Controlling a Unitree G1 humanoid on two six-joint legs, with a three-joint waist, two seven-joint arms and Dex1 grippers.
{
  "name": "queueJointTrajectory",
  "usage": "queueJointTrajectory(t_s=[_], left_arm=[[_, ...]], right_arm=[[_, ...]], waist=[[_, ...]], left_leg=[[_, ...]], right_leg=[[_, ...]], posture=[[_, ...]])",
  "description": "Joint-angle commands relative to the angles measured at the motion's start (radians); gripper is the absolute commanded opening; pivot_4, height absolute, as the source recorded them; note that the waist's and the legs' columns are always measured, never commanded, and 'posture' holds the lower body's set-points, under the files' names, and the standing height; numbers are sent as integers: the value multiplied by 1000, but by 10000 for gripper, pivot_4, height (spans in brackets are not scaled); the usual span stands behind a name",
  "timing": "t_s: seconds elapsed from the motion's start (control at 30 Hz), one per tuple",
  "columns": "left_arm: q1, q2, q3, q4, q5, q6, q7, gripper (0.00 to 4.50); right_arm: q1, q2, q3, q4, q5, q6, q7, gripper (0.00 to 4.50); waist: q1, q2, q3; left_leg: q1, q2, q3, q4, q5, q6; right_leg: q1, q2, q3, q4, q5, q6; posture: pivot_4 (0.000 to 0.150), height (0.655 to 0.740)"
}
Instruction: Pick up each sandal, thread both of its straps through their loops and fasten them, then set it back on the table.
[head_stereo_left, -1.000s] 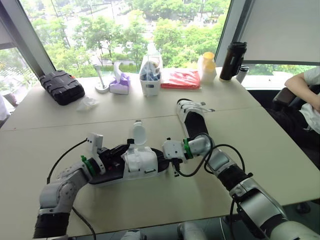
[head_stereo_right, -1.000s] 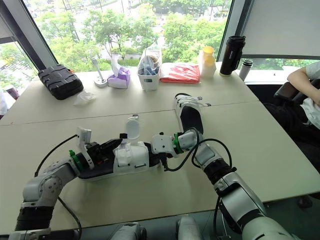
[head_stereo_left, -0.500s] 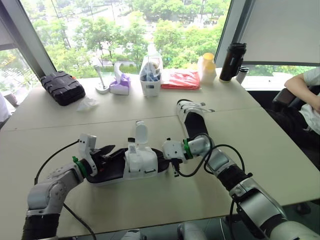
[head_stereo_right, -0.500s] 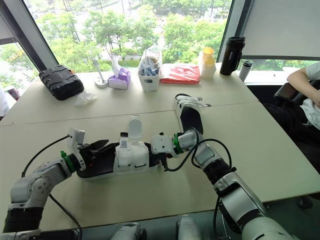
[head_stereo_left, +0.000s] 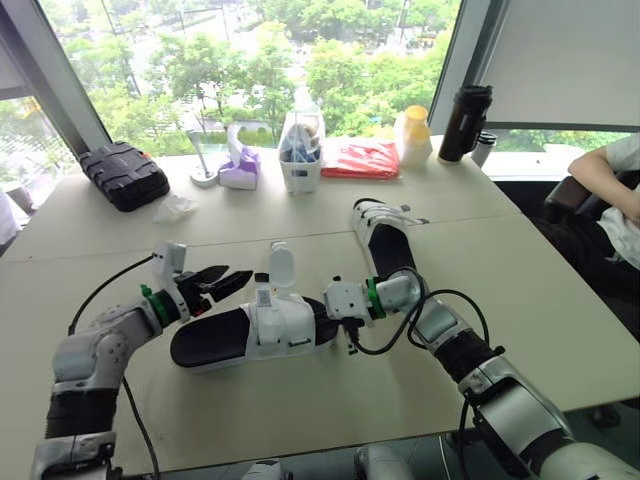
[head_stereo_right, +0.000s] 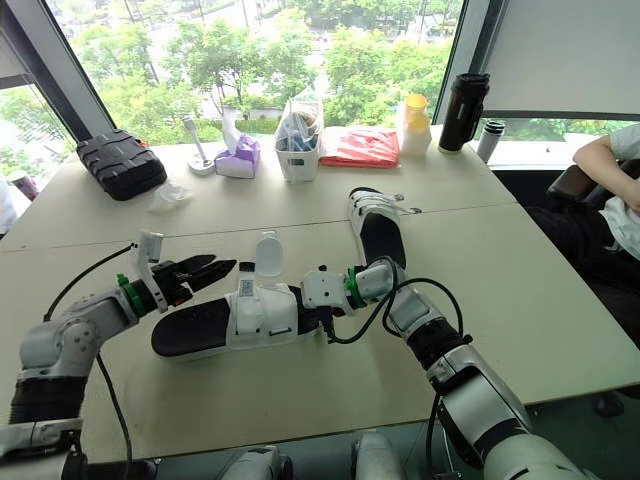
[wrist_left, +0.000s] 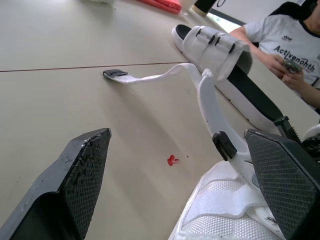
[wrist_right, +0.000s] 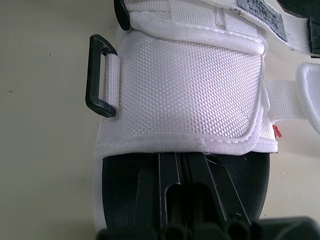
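The pale worktop (head_stereo_left: 560, 300) carries two black-soled sandals with white uppers. The near sandal (head_stereo_left: 285, 325) lies lengthwise from left to right at the near middle, with its heel to the left. The far sandal (head_stereo_left: 385, 245) lies just to its right and farther off, with its length running near to far. Along the far edge stand a black case (head_stereo_left: 124, 173) at the left, a red packet (head_stereo_left: 362, 157) in the middle and a black flask (head_stereo_left: 466, 121) at the right.

The left pincer (head_stereo_left: 228, 277) hangs above the worktop on the far-left side of the near sandal. Its fingers are spread wide, hold nothing and point towards the sandal's upper. The right pincer (wrist_right: 181, 162) sits at the toe end of the near sandal, with its fingers pressed together and their tips against the black footbed.

One white strap (head_stereo_left: 283, 265) of the near sandal stands upright and loose above the upper. A black loop (wrist_right: 100, 75) sticks out from the edge of the upper with no strap through it.
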Motion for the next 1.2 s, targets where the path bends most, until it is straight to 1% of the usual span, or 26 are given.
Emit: queueJointTrajectory(t_s=[0.03, 0.13, 0.27, 0.5, 0.77, 0.87, 1.0, 1.2], left_arm=[[-67, 0, -56, 48, 56, -49, -45, 44360], [-105, 13, -99, 92, 98, -63, -81, 44360], [-135, 61, -166, 144, 182, -86, -128, 44360], [-122, 107, -193, 138, 223, -68, -184, 44360], [-89, 111, -235, 129, 283, -76, -198, 44360], [-101, 100, -212, 144, 285, -78, -174, 44360], [-169, 76, -135, 214, 259, -72, -119, 44360], [-243, 74, -78, 284, 230, -65, -120, 44360]], right_arm=[[46, -14, 65, 58, -82, 34, 16, 0], [43, -10, 65, 60, -83, 35, 14, 0], [46, -13, 65, 56, -84, 36, 12, 0], [54, -18, 64, 52, -84, 38, 9, 0], [44, -14, 64, 60, -85, 37, 7, 0], [42, -14, 64, 64, -86, 35, 8, 0], [37, -13, 65, 69, -88, 33, 7, 0], [35, -10, 65, 72, -89, 32, 4, 0]], waist=[[0, 0, 0], [-2, 0, 0], [-3, 0, 0], [-2, 0, 0], [-2, 0, 0], [-2, 0, 0], [-2, 0, 0], [-2, 0, 0]], left_leg=[[0, 0, 0, 0, 0, 0], [-1, 0, 0, 0, 0, 0], [-1, 0, 0, 0, 0, 0], [-1, 0, 0, -1, 0, 0], [-1, 0, 0, -1, 0, 0], [-1, 1, 0, -1, 0, 0], [0, 0, 0, 0, 0, 0], [-2, 0, 0, 0, 0, 0]], right_leg=[[0, 0, 0, 0, 0, 0], [-1, 0, 0, 0, 0, 0], [-1, 0, 0, 0, 0, 0], [-2, 0, 0, 0, 0, 0], [-1, 0, 0, 0, 0, 0], [-1, 0, 0, 0, 0, 0], [-1, 0, 0, 0, -1, 2], [-2, 0, 0, 0, 0, 1]], posture=[[1500, 7400], [1500, 7400], [1500, 7400], [1500, 7400], [1500, 7400], [1500, 7400], [1500, 7400], [1500, 7400]])
